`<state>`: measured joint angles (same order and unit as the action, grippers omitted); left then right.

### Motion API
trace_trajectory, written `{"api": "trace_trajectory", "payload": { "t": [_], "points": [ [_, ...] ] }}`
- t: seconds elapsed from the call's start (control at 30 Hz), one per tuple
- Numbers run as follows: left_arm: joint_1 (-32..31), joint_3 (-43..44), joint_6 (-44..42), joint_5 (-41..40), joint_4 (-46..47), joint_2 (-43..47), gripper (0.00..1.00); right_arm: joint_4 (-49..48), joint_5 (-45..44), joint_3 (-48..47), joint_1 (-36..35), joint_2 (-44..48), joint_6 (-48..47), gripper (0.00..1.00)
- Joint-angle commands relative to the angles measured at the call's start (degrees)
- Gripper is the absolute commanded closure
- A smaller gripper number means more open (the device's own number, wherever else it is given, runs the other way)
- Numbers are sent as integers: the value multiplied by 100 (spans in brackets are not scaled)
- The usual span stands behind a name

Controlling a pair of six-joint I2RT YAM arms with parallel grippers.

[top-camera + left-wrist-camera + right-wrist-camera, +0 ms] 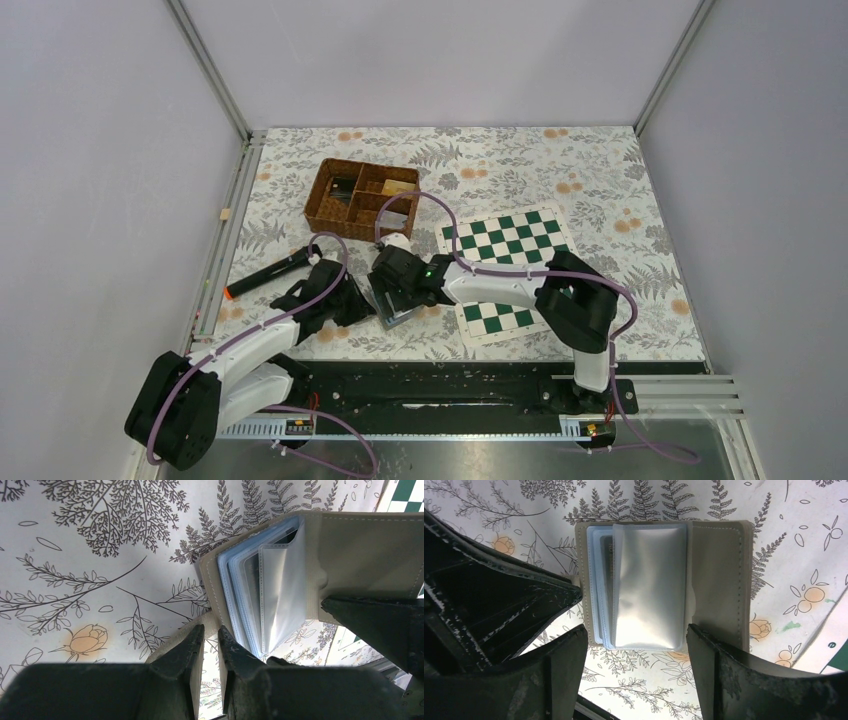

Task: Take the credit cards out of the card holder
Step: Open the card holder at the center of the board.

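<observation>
The card holder lies open on the floral cloth, grey outside, with light blue and clear plastic sleeves fanned out. Any cards are mostly hidden inside the sleeves. My left gripper is nearly shut, pinching the edge of the holder's grey cover. In the top view it sits just left of the holder. My right gripper is open, its fingers standing on either side of the sleeves' near edge without touching them. In the top view it is right over the holder.
A brown wicker compartment basket stands at the back. A green and white chessboard mat lies to the right, under the right arm. A black marker with an orange tip lies to the left of the left gripper.
</observation>
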<state>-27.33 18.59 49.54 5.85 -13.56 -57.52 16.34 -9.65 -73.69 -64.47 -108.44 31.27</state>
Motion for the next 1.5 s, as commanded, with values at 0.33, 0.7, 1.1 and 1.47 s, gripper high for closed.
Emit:
{"api": "trace_trajectory", "payload": {
  "t": [0.33,0.7,1.1,1.47],
  "points": [
    [-11,-103,-6,-196,-102,22,83,217,-266,-252,153,-270,-42,25],
    [-9,-94,-23,-175,-56,-101,83,-277,-64,224,220,-55,96,51],
    [-7,337,-13,-250,-280,-111,82,-978,541,1118,368,552,723,68],
    [-119,614,67,619,521,3,81,-1926,1233,1797,538,978,1276,68]
  ]
}}
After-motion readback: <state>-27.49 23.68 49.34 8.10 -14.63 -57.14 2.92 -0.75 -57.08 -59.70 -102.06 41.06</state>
